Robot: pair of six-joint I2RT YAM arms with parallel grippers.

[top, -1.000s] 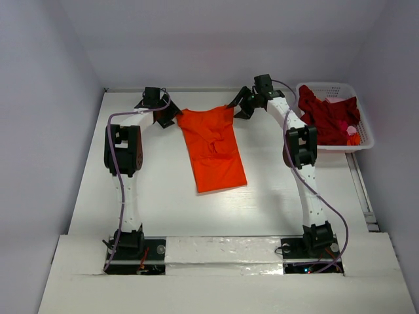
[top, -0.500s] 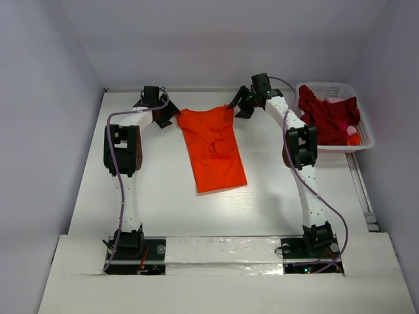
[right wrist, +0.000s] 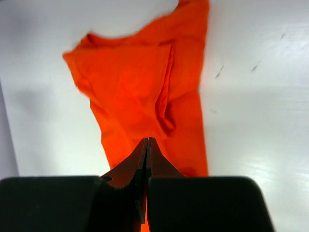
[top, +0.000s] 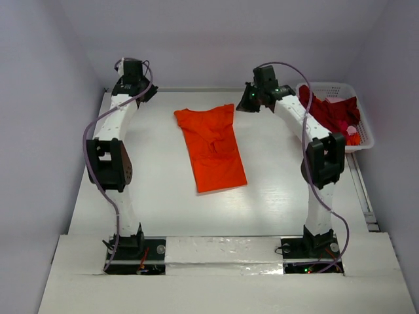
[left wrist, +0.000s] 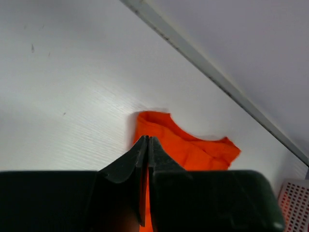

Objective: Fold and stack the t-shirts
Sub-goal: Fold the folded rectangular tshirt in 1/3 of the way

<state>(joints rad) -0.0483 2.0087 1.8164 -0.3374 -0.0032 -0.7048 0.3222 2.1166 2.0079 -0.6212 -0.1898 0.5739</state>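
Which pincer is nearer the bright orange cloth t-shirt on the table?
Right. The right pincer hangs just off the far right corner of the bright orange cloth t-shirt; the left pincer is well off, over the far left corner of the white table.

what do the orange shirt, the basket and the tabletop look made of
Orange shirt: soft matte cloth, perhaps cotton; it lies limp, creased and folded. Basket: probably white plastic; stiff lattice walls. Tabletop: white board, painted or laminated, maybe wood; faint grain lines and small scuffs show in the wrist views.
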